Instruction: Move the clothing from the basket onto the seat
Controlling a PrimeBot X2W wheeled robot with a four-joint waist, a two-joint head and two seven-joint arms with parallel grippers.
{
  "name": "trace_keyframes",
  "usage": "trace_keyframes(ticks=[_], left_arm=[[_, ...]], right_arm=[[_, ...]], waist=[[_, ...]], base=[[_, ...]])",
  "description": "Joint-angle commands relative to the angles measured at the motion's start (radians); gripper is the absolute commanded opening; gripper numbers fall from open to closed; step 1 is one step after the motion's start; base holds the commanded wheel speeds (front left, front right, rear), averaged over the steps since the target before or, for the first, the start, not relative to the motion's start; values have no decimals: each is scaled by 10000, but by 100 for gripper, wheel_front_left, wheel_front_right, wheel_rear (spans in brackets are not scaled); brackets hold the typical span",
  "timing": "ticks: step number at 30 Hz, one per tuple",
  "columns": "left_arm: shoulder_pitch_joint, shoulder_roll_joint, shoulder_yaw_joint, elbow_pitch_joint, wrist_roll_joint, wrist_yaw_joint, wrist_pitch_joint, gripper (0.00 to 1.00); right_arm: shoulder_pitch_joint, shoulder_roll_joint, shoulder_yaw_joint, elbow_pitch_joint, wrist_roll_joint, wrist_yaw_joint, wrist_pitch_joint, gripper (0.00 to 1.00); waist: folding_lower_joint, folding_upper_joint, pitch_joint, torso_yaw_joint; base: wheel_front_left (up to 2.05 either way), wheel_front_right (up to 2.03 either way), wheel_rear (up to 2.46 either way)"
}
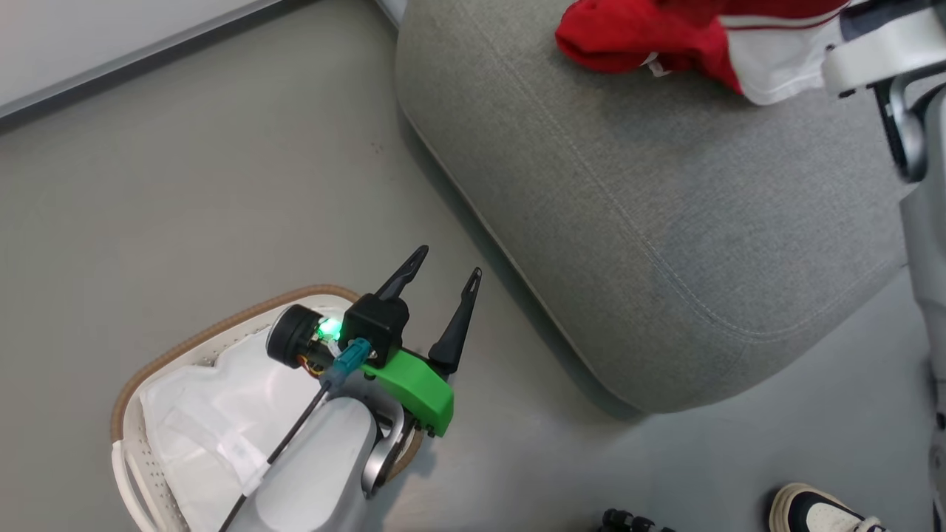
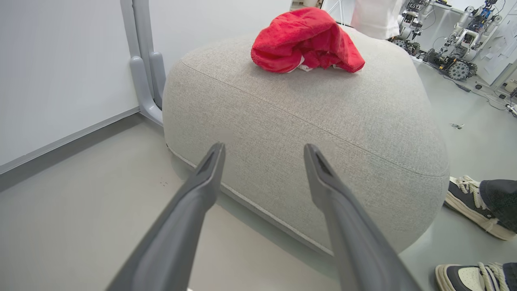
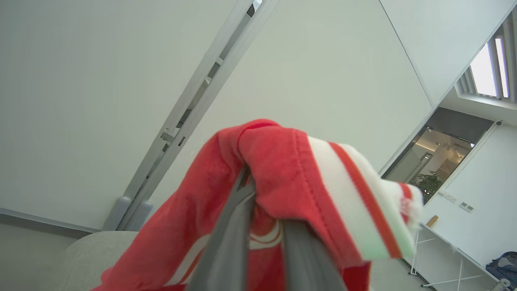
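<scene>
Sneakers (image 2: 470, 205) on floor (image 2: 80, 210); wheeled robots (image 2: 456, 66) beyond.

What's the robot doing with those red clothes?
The robot is moving red clothes from the basket to the grey seat. Its right end effector is shut on a red jersey with white stripes. Another red garment lies on the seat. The left end effector hangs open by the basket, where the white liner shows.
</scene>
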Motion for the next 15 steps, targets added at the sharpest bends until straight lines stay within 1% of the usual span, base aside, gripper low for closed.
trace_keyframes(ticks=[1,5,8,15], left_arm=[[-239,137,50,-27,130,-25,-33,100],[-435,175,26,0,180,-55,-35,100],[-634,194,1,22,208,-76,-35,100],[-990,295,-33,36,252,-103,-35,100]], right_arm=[[-314,-103,-120,177,-185,-15,-16,0],[-1048,-415,-573,773,-532,-15,-16,0],[-1507,-620,-1118,1309,-910,-15,-16,0],[-1848,-640,-2259,2374,-1616,-15,-16,0]], waist=[[0,-1,359,298],[0,-1,806,563],[0,-1,1209,849],[0,-1,1985,1401]], base=[[0,0,0],[0,0,0],[0,0,0],[0,0,0]])
